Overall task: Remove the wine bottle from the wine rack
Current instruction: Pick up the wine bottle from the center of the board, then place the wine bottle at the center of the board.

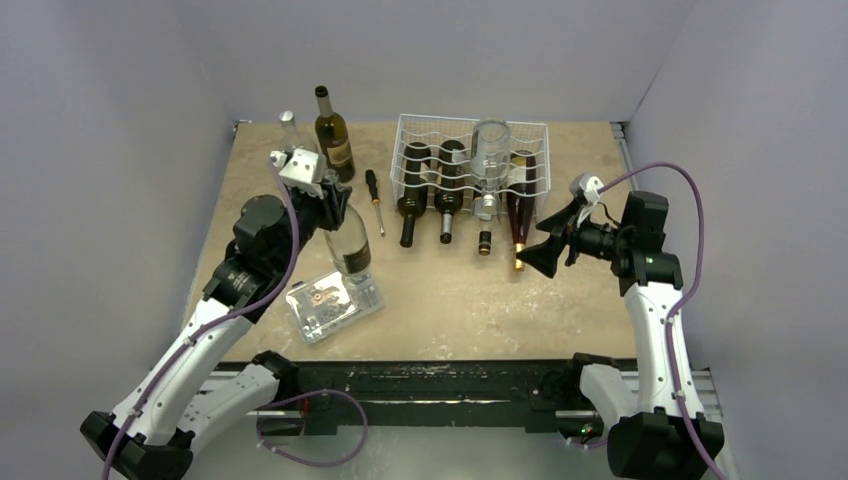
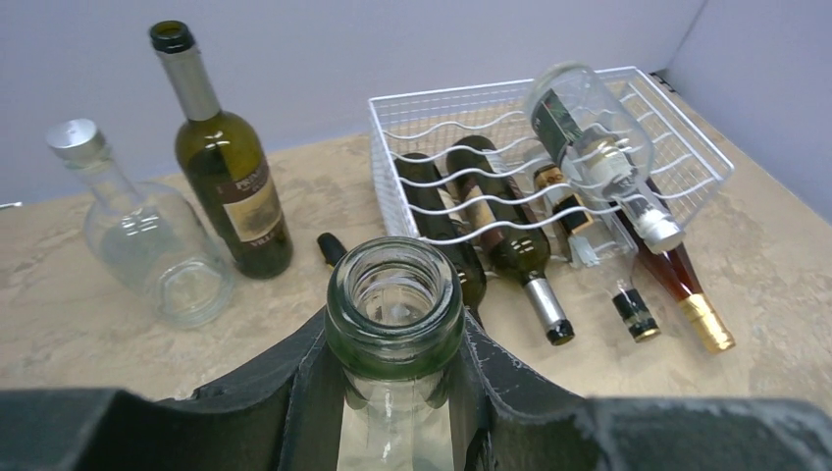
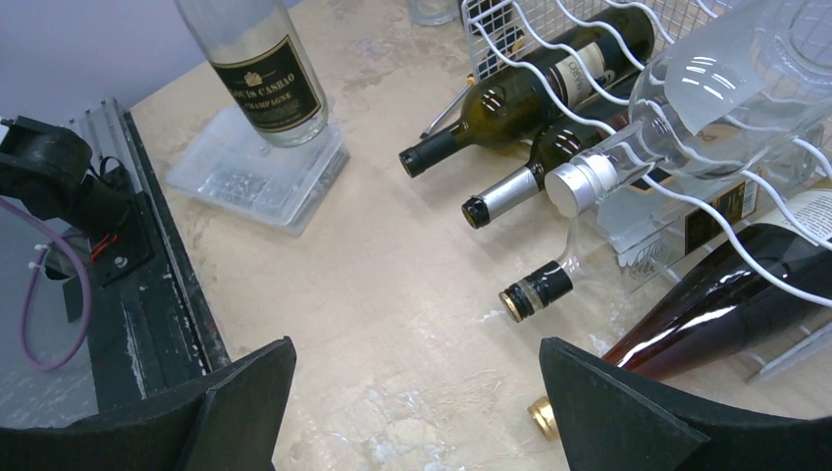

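your left gripper (image 2: 397,422) held the clear bottle (image 2: 394,304) by its neck, upright, well apart from the wine rack (image 1: 470,122), still up in the air. your right gripper (image 3: 417,392) stood wide open near the red bottle (image 1: 520,205). next, i'd judge: settle it, then release.

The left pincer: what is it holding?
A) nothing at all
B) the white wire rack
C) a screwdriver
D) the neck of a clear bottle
D: the left pincer is shut around the neck of the clear bottle, and the bottle's open mouth pokes up out of its grip in the left wrist view.
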Robot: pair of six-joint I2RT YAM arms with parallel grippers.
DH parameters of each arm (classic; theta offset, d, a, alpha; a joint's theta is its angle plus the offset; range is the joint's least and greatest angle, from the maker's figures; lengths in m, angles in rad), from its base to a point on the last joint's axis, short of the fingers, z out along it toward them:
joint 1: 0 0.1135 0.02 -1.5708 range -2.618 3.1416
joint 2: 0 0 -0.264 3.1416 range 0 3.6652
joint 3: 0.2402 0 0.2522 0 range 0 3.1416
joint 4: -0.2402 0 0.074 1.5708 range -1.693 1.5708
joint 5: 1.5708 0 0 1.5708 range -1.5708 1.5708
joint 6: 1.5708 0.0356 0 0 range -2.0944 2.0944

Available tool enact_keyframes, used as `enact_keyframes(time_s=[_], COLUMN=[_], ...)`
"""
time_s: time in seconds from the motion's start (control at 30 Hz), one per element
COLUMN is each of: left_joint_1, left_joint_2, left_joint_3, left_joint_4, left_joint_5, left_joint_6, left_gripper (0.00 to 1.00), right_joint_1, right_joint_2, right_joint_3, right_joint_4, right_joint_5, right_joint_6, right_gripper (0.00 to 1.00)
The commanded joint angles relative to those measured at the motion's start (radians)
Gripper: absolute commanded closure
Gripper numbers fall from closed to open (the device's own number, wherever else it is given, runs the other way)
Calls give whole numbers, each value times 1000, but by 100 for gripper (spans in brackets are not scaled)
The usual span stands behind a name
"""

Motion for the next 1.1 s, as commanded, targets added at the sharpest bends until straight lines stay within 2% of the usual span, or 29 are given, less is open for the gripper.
enact_keyframes(time_s=[0.0,0.53,0.8,1.07], left_joint_1=[64,387,550,614], left_joint_2=[-16,116,255,412], left_joint_3=[110,116,85,131], left_joint_4=[224,389,599,735], left_joint_5=[-18,-37,-50,-83], left_joint_6=[11,-52,-77,-21], left_gripper=[100,100,100,100], right_joint_1=[-4,-4,-4,-4], right_joint_2=[2,12,15,26], right_joint_3=[9,12,12,12], right_joint_4=[-12,-22,-26,-32], right_joint_5=[10,12,12,12], right_joint_6=[-18,-25,-28,-33], right_gripper=[1,1,1,1])
